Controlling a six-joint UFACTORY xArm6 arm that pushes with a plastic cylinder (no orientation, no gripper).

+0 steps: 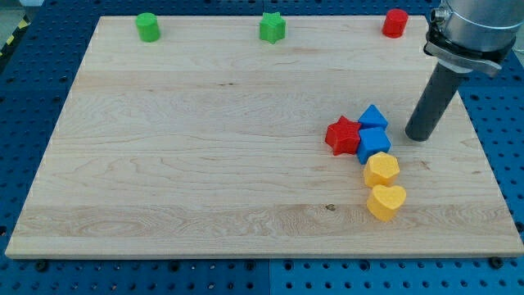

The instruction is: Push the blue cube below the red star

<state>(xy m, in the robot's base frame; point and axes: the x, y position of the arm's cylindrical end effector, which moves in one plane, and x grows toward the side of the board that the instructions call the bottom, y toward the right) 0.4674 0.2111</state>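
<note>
The red star (pixel 342 135) lies right of the board's middle. The blue cube (pixel 375 144) touches the star's right side, a little lower than it. A second blue block (pixel 373 117), a pointed wedge shape, sits just above the cube and touches it. My tip (pixel 418 137) rests on the board to the right of the blue cube, a short gap away and touching no block. The dark rod rises from it toward the view's top right.
A yellow hexagon block (pixel 381 170) sits directly below the blue cube, with a yellow heart (pixel 386 201) below that. Along the top edge stand a green cylinder (pixel 148 26), a green star (pixel 273 28) and a red cylinder (pixel 395 23). The wooden board (pixel 180 164) lies on a blue perforated table.
</note>
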